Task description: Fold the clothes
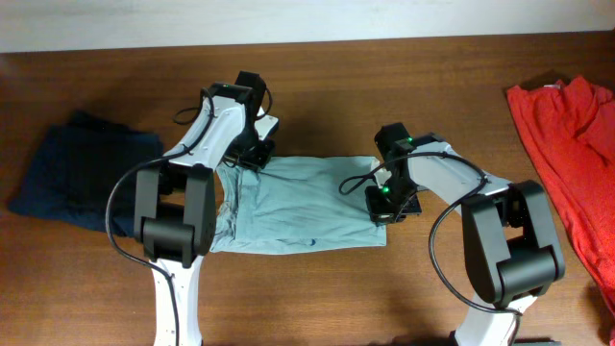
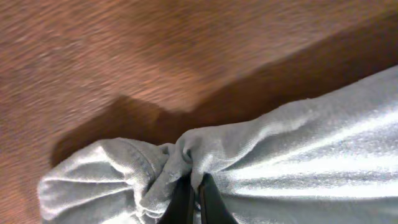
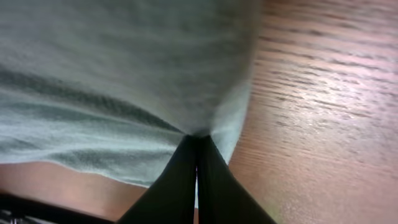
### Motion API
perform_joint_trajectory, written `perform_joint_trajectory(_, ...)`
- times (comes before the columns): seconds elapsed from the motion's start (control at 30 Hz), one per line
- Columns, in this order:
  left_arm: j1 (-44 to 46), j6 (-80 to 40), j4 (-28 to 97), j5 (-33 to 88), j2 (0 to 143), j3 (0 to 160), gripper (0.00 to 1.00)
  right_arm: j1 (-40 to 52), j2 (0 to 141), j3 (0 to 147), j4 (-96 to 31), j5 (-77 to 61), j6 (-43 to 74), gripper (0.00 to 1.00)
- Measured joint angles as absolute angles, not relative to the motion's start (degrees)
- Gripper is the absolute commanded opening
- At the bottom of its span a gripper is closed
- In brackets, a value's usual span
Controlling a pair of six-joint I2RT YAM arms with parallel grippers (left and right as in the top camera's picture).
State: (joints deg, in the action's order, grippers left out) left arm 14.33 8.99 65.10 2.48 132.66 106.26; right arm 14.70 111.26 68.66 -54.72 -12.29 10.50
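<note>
Item: pale blue-grey knit T-shirt, lying folded between the two claws on the brown wooden table.
Left gripper: clenched on a bunched fold at its tip.
Right gripper: pinched on the shirt's edge, bare wood just beside.
Handling, as judged: raise both held points level, keep the cloth taut, and lay edge on edge.
Beyond the left claw: dark navy garment.
Beyond the right claw: red garment.

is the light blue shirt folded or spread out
Folded: light blue shirt lies mostly flat on the table, bunched where the left gripper pinches it; right gripper pinches the opposite edge.
</note>
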Motion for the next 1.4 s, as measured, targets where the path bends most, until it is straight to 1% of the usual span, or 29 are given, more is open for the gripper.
perform_joint_trajectory(0.27,10.22,7.44,67.75,3.22,133.69,110.34,0.01,14.61,111.15,68.66,-55.48,-10.66,13.13,0.04)
perform_joint_trajectory(0.3,9.91,7.44,67.94,3.62,133.69,110.52,0.05,14.61,111.15,68.66,-55.51,-10.66,13.3,0.07)
perform_joint_trajectory(0.33,9.76,7.49,67.96,4.01,133.69,110.59,0.12,14.61,111.15,68.66,-55.48,-10.68,13.32,0.14)
perform_joint_trajectory(0.4,9.61,7.4,68.07,3.99,133.73,110.63,0.23,14.57,111.15,68.66,-55.75,-10.79,13.28,0.25)
perform_joint_trajectory(0.47,9.08,7.07,68.34,3.73,133.73,111.2,0.29,14.2,111.11,68.66,-56.34,-11.57,12.14,0.3)
perform_joint_trajectory(0.5,8.8,6.9,68.73,3.64,133.73,111.61,0.29,14.0,111.04,68.66,-56.4,-12.14,11.38,0.32)
perform_joint_trajectory(0.6,8.12,6.81,71.55,3.55,133.73,114.34,0.3,13.56,110.72,68.51,-56.53,-14.13,9.23,0.33)
perform_joint_trajectory(0.7,8.16,6.81,76.2,3.57,133.78,119.2,0.3,13.39,109.47,68.31,-57.04,-16.1,7.79,0.38)
perform_joint_trajectory(0.77,8.25,6.81,79.33,3.57,133.78,122.63,0.3,13.37,107.42,68.34,-56.97,-16.91,7.18,0.38)
perform_joint_trajectory(0.87,8.45,6.37,85.12,3.86,133.78,127.74,0.24,13.37,103.44,68.84,-56.62,-17.69,7.03,0.39)
perform_joint_trajectory(0.9,8.45,6.2,86.7,4.25,133.78,128.99,0.23,13.37,102.39,69.25,-56.23,-17.89,7.03,0.45)
perform_joint_trajectory(0.97,8.45,6.13,88.77,4.75,133.78,130.98,0.2,13.26,100.95,70.39,-55.22,-18.13,6.94,0.7)
perform_joint_trajectory(1.07,8.45,6.0,93.12,5.41,133.8,133.53,0.18,12.36,100.68,71.02,-54.19,-18.61,6.85,0.8)
perform_joint_trajectory(1.17,8.45,5.96,96.44,5.63,133.84,137.12,0.18,9.45,100.68,71.02,-53.17,-20.23,5.87,0.84)
perform_joint_trajectory(1.3,8.45,5.93,96.47,5.78,132.2,140.86,0.19,2.44,100.86,71.02,-52.21,-25.63,2.31,0.85)
perform_joint_trajectory(1.33,8.45,5.93,96.51,5.76,131.48,141.27,0.2,1.28,101.03,71.05,-52.23,-26.5,1.63,0.85)
perform_joint_trajectory(1.4,8.45,5.93,96.47,5.74,128.86,142.1,0.26,-0.82,102.04,71.05,-52.47,-28.53,-0.27,0.85)
